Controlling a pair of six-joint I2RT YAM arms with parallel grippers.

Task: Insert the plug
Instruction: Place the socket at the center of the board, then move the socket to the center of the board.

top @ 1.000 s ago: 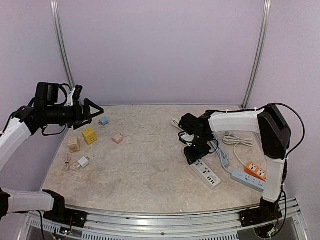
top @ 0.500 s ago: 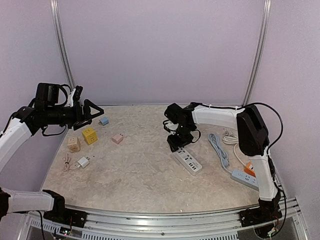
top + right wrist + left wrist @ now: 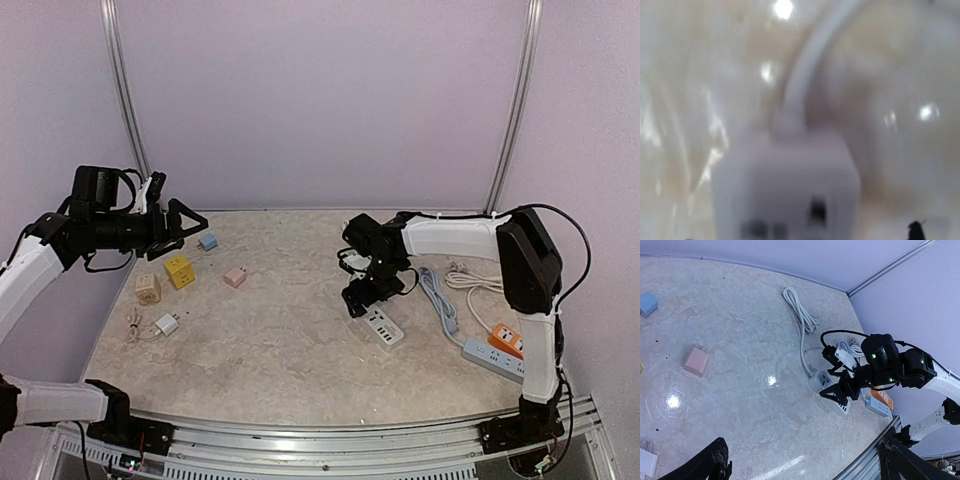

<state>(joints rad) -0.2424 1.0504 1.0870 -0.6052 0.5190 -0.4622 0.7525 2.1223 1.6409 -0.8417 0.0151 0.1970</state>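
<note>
A white power strip (image 3: pixel 382 324) lies right of the table's middle. Its corded end (image 3: pixel 785 185) fills the blurred right wrist view. My right gripper (image 3: pixel 363 292) hangs just over that far end, its fingers spread and holding nothing. A small white plug (image 3: pixel 166 324) with a coiled cable lies at the left front, far from the strip. My left gripper (image 3: pixel 190 222) is raised over the left back of the table. It is wide open and empty, with its fingertips (image 3: pixel 717 460) at the bottom of the left wrist view.
A yellow cube (image 3: pixel 178 270), a beige cube (image 3: pixel 147 288), a pink adapter (image 3: pixel 235 277) and a blue adapter (image 3: pixel 208 241) lie at the left. A grey cable (image 3: pixel 437 296), a white cord coil (image 3: pixel 476 279), a grey strip (image 3: pixel 494 359) and an orange strip (image 3: pixel 512 340) lie at the right.
The right gripper pulled the white strip left toward the middle of the table, and its jaws have since spread apart. The left arm has stayed still.
</note>
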